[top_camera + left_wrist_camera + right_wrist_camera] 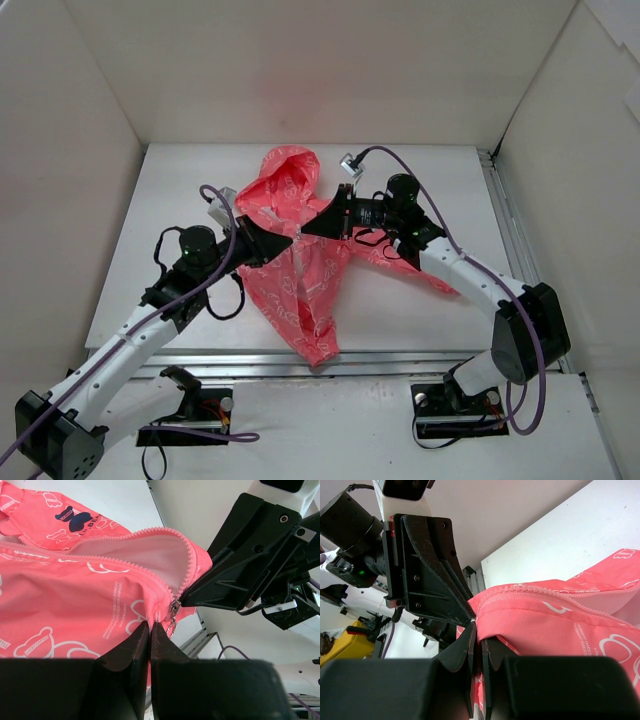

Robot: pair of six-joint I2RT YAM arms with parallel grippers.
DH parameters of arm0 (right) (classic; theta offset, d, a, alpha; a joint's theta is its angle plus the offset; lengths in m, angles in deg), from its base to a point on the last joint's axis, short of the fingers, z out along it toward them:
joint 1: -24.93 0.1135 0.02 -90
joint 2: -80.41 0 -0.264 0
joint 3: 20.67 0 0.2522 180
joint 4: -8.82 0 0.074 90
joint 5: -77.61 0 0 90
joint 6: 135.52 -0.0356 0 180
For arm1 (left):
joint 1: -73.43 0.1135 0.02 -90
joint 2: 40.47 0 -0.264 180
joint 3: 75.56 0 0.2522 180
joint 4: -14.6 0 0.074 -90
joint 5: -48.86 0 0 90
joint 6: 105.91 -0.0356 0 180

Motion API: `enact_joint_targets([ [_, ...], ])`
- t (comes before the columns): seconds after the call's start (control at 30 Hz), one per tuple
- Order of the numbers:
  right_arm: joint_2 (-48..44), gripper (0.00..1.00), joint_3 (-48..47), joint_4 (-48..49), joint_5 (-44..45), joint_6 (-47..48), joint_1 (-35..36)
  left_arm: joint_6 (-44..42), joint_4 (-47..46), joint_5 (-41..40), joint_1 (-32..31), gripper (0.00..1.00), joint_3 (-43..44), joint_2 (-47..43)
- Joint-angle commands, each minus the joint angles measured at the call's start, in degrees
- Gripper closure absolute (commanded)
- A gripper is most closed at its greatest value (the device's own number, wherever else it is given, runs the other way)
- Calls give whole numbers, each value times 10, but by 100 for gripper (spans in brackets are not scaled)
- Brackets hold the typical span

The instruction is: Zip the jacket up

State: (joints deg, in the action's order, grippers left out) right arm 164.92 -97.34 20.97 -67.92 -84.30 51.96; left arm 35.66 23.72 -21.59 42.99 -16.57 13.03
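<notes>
The coral-pink jacket [290,195] with white print lies mid-table, its hood at the far end, and its front is lifted where both grippers meet. My left gripper [150,625] is shut on the jacket's front edge [75,595], just beside the metal zipper slider [174,607]. Above the slider the zipper teeth [150,532] part and show pale lining. A dark blue emblem [75,519] shows at top left. My right gripper [479,630] is shut on the jacket's folded edge [560,625], tip to tip with the left gripper [471,618].
White walls enclose the white table [420,290] on three sides. Metal rails run along its near edge [400,360] and right side [505,220]. Purple cables [225,215] loop over both arms.
</notes>
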Motion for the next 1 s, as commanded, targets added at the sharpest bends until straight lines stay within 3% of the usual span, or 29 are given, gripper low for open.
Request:
enact_joint_targets([
  [0.0, -36, 100, -5, 62, 3, 10, 5, 2, -62, 21, -4, 100, 23, -2],
  [0.37, -39, 100, -6, 62, 7, 13, 7, -49, -65, 71, -4, 100, 23, -8],
  [0.63, -44, 100, -10, 61, -1, 8, 9, -141, 31, 111, -4, 100, 45, -25],
  [0.83, -43, 100, -9, 60, 0, 5, 11, -149, 65, 97, -4, 100, 42, -27],
  [0.97, -47, 100, -2, 60, 2, 4, 13, -117, 65, 56, -4, 64, 40, -48],
])
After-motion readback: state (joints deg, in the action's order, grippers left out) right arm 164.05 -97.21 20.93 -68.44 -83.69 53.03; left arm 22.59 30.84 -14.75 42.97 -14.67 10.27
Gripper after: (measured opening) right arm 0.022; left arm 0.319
